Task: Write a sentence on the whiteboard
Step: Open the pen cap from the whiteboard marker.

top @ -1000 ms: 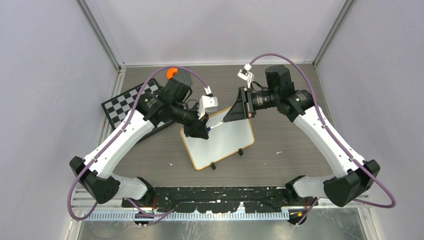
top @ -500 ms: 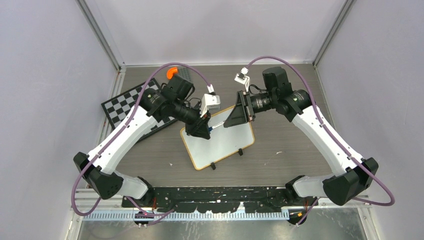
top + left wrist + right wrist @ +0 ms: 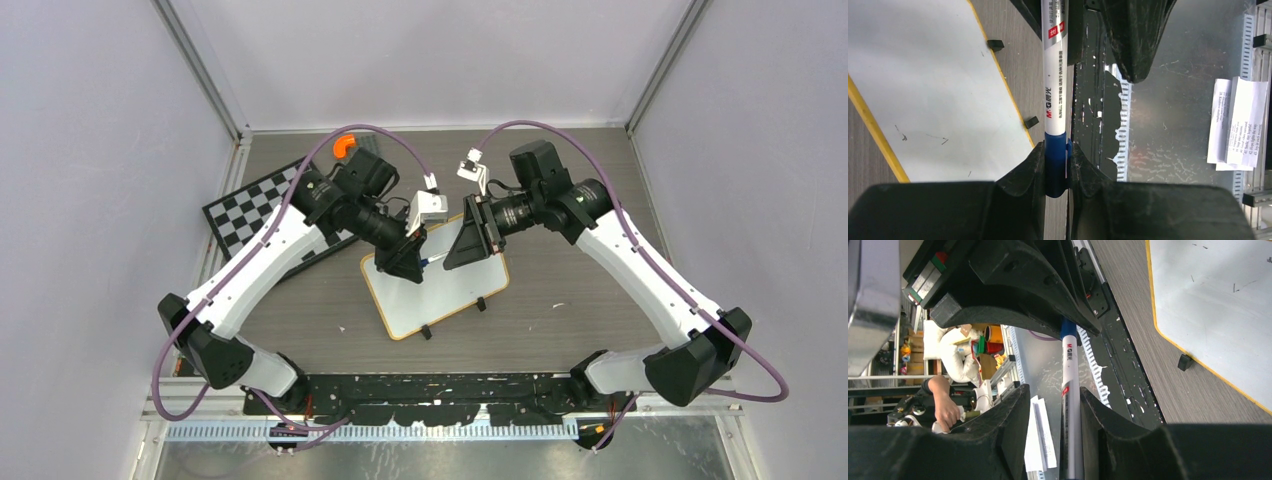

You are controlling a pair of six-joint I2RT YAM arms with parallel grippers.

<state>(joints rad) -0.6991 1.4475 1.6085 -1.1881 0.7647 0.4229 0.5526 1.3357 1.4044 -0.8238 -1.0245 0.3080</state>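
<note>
Yellow-rimmed whiteboard [image 3: 440, 295], long axis diagonal, near-left to far-right, marker [image 3: 1054, 100] in left gripper [image 3: 1055, 170].

Whiteboard [image 3: 447, 290] lay mid-table. Checkerboard [image 3: 250, 208] sat left of it, farther back. Marker [image 3: 1054, 100] hung over whiteboard's far part, between my two grippers. Cap end sat pinched in my left gripper [image 3: 1055, 152]; other end ran between spread jaws of my right gripper [image 3: 1054, 394]. Papers [image 3: 1239, 122] lay past table's near edge.
</note>
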